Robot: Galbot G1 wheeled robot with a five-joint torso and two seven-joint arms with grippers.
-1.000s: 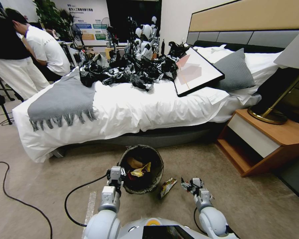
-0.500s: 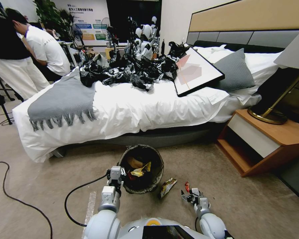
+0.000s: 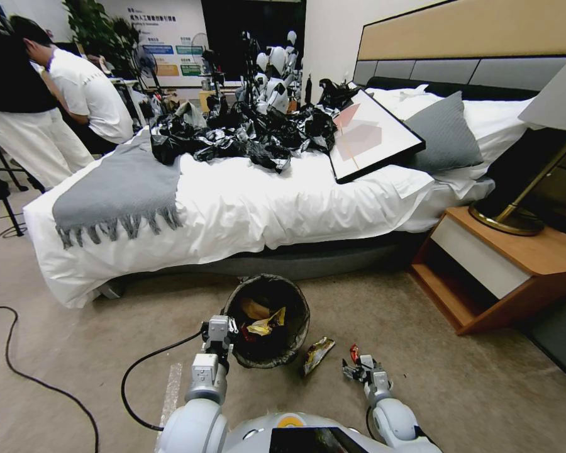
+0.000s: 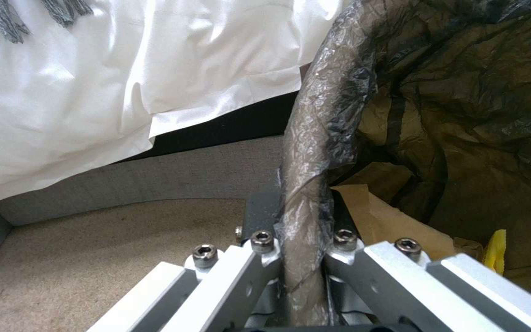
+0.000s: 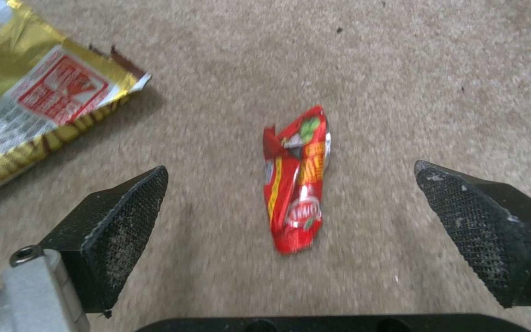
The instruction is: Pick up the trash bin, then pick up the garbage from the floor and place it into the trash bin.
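**Bin held, red wrapper lined up**

So the trash bin (image 3: pixel 267 319) sits on the carpet in front of the bed (image 3: pixel 233 201), with the left gripper (image 4: pixel 296 240) pinching its bag-covered rim on its left side. Just right of the bin lies a gold snack packet (image 3: pixel 317 353), then a small red wrapper (image 5: pixel 297 180). The right gripper (image 5: pixel 290 212) hovers over that wrapper, fingers (image 5: pixel 118 226) spread wide on either side, not touching it.
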